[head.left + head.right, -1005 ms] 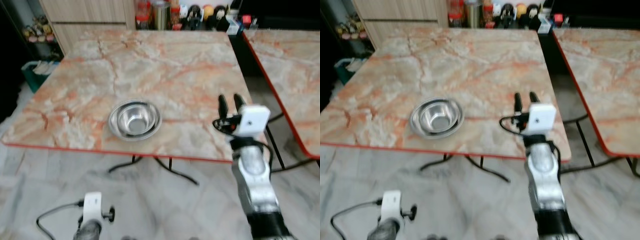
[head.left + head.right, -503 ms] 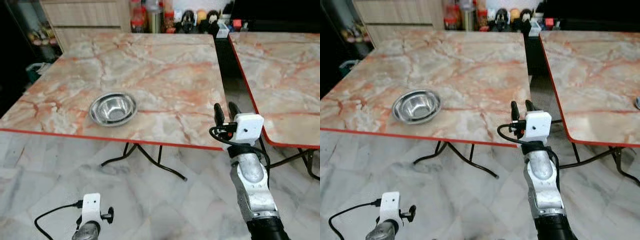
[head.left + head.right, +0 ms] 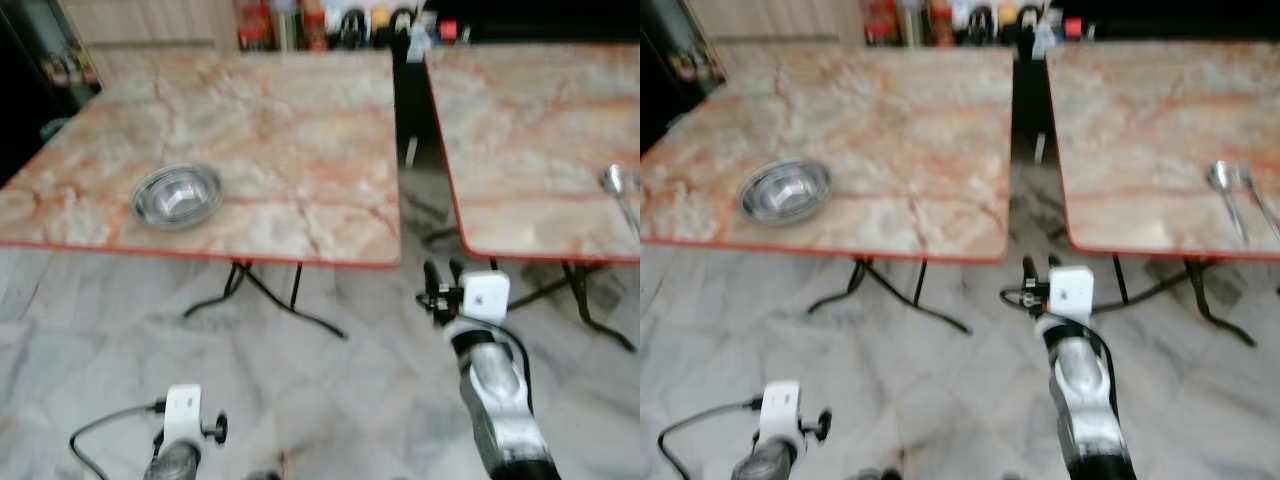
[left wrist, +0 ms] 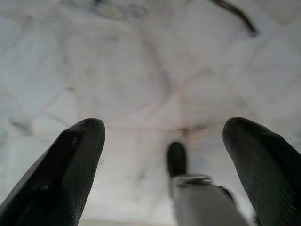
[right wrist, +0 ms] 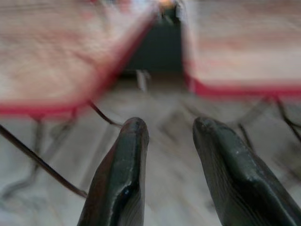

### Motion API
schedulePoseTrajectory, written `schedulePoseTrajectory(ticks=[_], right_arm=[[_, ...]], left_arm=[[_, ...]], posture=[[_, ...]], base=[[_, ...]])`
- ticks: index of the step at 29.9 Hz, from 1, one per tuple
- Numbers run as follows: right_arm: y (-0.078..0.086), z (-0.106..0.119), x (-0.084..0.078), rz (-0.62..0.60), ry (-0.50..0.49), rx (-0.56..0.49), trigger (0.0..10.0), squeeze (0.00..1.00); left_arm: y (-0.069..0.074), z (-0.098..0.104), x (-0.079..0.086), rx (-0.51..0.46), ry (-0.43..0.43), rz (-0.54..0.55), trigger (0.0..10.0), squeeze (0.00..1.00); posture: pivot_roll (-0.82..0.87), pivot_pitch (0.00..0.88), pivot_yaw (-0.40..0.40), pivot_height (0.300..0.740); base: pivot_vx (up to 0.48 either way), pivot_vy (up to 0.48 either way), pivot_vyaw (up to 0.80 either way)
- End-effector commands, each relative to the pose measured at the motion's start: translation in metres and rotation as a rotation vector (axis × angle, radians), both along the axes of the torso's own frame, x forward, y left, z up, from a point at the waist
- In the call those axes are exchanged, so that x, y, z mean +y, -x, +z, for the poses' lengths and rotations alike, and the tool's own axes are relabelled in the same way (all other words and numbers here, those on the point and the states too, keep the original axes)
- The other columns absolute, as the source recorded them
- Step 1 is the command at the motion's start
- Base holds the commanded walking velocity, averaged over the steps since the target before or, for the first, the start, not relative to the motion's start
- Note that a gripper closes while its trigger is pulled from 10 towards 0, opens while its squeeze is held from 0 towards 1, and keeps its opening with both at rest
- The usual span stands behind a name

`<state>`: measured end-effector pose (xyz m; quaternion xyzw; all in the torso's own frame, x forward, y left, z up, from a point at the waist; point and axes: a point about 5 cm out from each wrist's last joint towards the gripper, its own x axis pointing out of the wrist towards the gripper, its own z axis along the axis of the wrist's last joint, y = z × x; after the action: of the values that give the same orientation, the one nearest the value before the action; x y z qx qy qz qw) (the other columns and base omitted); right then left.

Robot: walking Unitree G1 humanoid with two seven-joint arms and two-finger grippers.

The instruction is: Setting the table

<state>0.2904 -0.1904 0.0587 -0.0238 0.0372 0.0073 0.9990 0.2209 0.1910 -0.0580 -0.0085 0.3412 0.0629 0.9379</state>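
Observation:
A steel bowl (image 3: 177, 194) sits near the front left of the left marble table (image 3: 300, 120). On the right marble table (image 3: 540, 120) lie a spoon (image 3: 1223, 182) and a second utensil (image 3: 1262, 200), close to its front edge. My right gripper (image 3: 441, 275) is raised in front of the gap between the two tables, below their edges, over the floor. Its fingers (image 5: 134, 141) are open with nothing between them. My left gripper (image 4: 164, 125) hangs low at the left, wide open and empty, pointing at the floor. The views are blurred.
Black metal table legs (image 3: 270, 295) spread under both tables onto the pale marble floor (image 3: 330, 400). Bottles and jars (image 3: 330, 20) stand behind the tables. A dark shelf (image 3: 30, 70) is at the far left.
The camera has backed away and swung right, so the right table and its spoon have come into view. My right gripper has come off the left table's edge and sits lower.

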Motion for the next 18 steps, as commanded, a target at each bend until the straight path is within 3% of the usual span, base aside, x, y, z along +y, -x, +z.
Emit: schedulePoseTrajectory(ticks=[1,4,9,10,12,18], right_arm=[[0.001,-0.009,0.001,0.001,-0.042,0.040,10.0,0.00],[0.007,-0.029,-0.002,-0.005,-0.034,0.129,10.0,0.00],[0.031,-0.074,-0.004,-0.029,-0.054,0.366,10.0,0.00],[0.031,-0.074,-0.004,-0.029,-0.054,0.366,10.0,0.00],[0.047,-0.091,-0.008,-0.074,-0.053,0.461,10.0,0.00],[0.063,-0.106,-0.011,-0.108,-0.083,0.551,10.0,0.00]], left_arm=[[0.006,-0.003,0.008,0.026,-0.013,0.015,10.0,0.00],[0.006,-0.003,0.007,0.026,-0.012,0.015,10.0,0.00],[0.007,-0.004,0.008,0.041,-0.015,0.025,10.0,0.00],[0.007,-0.004,0.008,0.041,-0.015,0.025,10.0,0.00],[0.008,-0.005,0.008,0.043,-0.011,0.029,10.0,0.00],[0.010,-0.006,0.007,0.056,-0.004,0.027,10.0,0.00]], posture=[[-0.07,0.155,0.049,0.740],[-0.07,0.155,0.048,0.740],[-0.07,0.153,0.045,0.740],[-0.07,0.153,0.045,0.740],[-0.07,0.153,0.045,0.740],[-0.06,0.158,0.047,0.740]], base=[[0.000,-0.277,0.00],[0.000,-0.307,0.00],[0.000,0.000,0.00],[0.000,0.000,0.00],[0.000,0.000,0.00],[0.000,0.000,0.00]])
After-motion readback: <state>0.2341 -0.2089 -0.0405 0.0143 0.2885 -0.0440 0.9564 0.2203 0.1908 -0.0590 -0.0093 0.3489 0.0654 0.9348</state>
